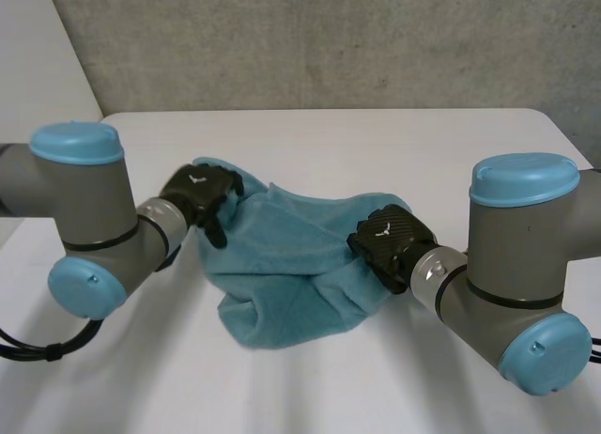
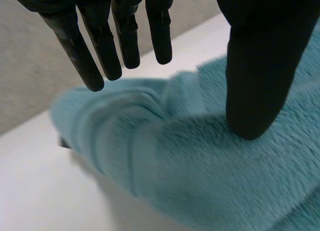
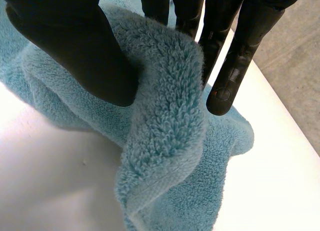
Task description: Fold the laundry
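Note:
A teal towel (image 1: 282, 265) lies bunched in the middle of the white table (image 1: 376, 143). My left hand (image 1: 197, 194) is at the towel's far left corner. In the left wrist view its fingers (image 2: 100, 46) hang straight above the towel (image 2: 200, 166), spread well apart from the thumb (image 2: 260, 66), whose tip rests near the pile; it is open and holds nothing. My right hand (image 1: 387, 239) is at the towel's right edge. In the right wrist view a thick fold of towel (image 3: 170, 141) is pinched between the thumb (image 3: 75, 46) and the fingers (image 3: 235, 66) and lifted off the table.
A grey wall runs behind the table's far edge. Bare white tabletop (image 3: 265, 181) surrounds the towel on all sides. Both forearms reach in from the left and right sides towards the cloth.

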Robot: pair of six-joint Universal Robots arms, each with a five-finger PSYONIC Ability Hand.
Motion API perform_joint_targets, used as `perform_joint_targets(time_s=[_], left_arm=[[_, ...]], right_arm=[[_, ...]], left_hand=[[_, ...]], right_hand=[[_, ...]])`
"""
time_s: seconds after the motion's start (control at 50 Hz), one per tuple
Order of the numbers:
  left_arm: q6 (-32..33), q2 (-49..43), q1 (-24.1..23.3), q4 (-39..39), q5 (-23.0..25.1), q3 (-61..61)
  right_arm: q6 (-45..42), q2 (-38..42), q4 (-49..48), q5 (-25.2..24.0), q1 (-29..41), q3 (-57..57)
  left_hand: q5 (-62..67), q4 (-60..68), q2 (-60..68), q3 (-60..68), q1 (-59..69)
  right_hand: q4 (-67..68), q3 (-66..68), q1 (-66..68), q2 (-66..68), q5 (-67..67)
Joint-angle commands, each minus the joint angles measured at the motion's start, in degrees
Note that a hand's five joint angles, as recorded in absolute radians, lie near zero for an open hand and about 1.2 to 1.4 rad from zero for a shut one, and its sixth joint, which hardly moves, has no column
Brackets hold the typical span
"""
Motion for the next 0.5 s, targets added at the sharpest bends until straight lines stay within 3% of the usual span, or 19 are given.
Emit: perform_joint_targets(time_s=[0.02,0.08,0.14,0.2,0.26,0.38,0.42,0.46,0.48,0.5], left_arm=[[2.0,-4.2,0.3,-0.4,3.9,2.3],[3.9,-4.5,0.3,0.3,3.3,2.5],[7.0,-5.5,0.3,3.2,1.2,3.6],[9.5,-6.8,0.3,6.7,-0.6,4.2],[14.0,-8.7,0.3,11.8,-2.4,5.9],[21.4,-8.9,0.3,22.0,-4.7,13.7],[21.3,-8.3,0.3,23.8,-5.3,14.5],[19.5,-2.9,0.3,31.9,-7.6,15.4],[18.6,-1.3,0.3,33.9,-8.1,15.0],[17.6,0.2,0.3,35.7,-8.6,14.4]], right_arm=[[-1.8,0.2,0.0,0.1,-0.5,-0.5],[-1.8,0.2,0.0,0.1,-0.5,-0.7],[-2.5,1.1,-0.4,0.1,-0.8,-3.8],[-3.7,3.3,-0.3,0.2,-0.8,-7.8],[-5.5,6.6,-0.3,1.2,-0.8,-14.5],[-7.0,9.7,-1.5,2.5,-0.8,-26.5],[-6.6,11.1,-6.9,6.3,-0.3,-36.4],[-6.4,11.2,-9.3,7.3,-0.2,-38.2],[-5.9,11.1,-19.0,9.6,-0.1,-40.2],[-5.7,11.0,-21.5,9.7,-0.2,-39.9]], left_hand=[[8.9,9.0,9.3,9.2,9.2],[22.2,22.3,22.6,22.5,22.5],[44.1,44.1,44.4,44.4,44.4],[53.8,53.9,54.2,54.1,54.1],[53.9,53.9,54.2,54.2,54.2],[53.9,53.9,54.2,54.2,54.2],[53.9,53.9,54.2,54.2,54.2],[53.9,53.9,54.2,54.2,54.2],[53.9,53.9,54.2,54.2,54.2],[53.9,53.9,54.2,54.2,54.2]], right_hand=[[7.5,7.7,16.6,7.4,7.2],[7.5,7.7,16.6,7.4,7.2],[8.7,8.9,17.7,8.6,8.3],[11.5,11.7,20.6,11.4,11.2],[18.5,18.7,27.6,18.5,18.2],[18.5,18.7,27.6,18.5,18.2],[18.5,18.7,27.6,18.5,18.2],[18.5,18.7,27.6,18.5,18.2],[18.5,18.7,27.6,18.5,18.2],[18.5,18.7,27.6,18.5,18.2]])
